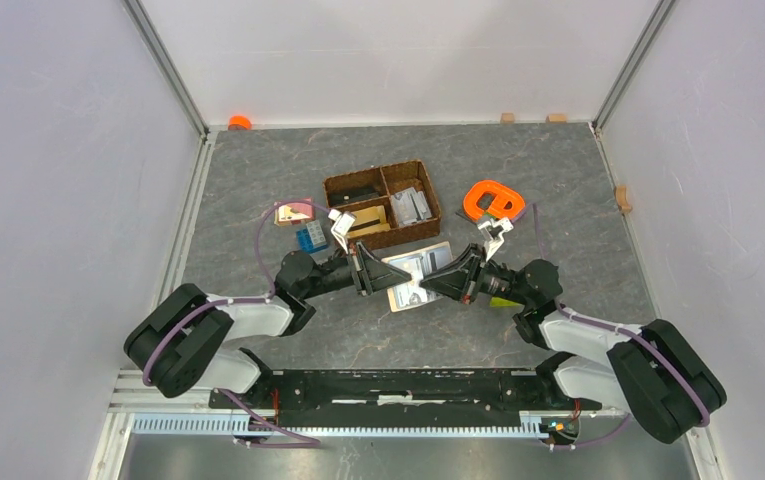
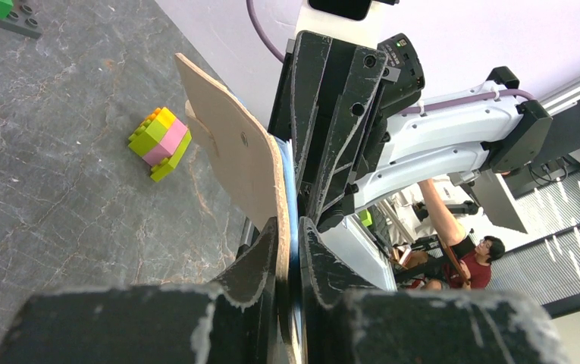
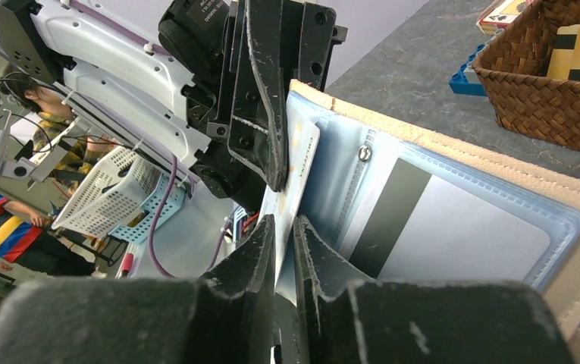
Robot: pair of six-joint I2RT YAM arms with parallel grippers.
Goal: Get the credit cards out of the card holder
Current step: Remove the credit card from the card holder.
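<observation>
So the card holder (image 1: 418, 265) is held open above the middle of the table, just on the near side of the woven basket (image 1: 383, 205), with an arm on each side of it. The left gripper (image 2: 290, 227) is clamped down on the beige flap. The right gripper (image 3: 285, 227) has its jaws nearly together on what looks like the edge of a white card (image 3: 299, 171) poking out of the blue-grey pocket.

What could go wrong, imo:
- The right jaws may be pinching the pocket lining along with the card. Then pulling just drags the whole holder instead of sliding the card free.
- The left grip is only on the flap edge, so a hard tug from the right could yank the flap out of it.
- It's a thin bite on a slick card, so it could slip and drop back in.
- The two grippers are really close together, so a bump looks possible.

Counts: one holder and one basket. Two cards show, the white one and a striped card (image 3: 453, 235) in its sleeve. A few stacks of toy bricks (image 2: 160, 142) lie off to the sides.
</observation>
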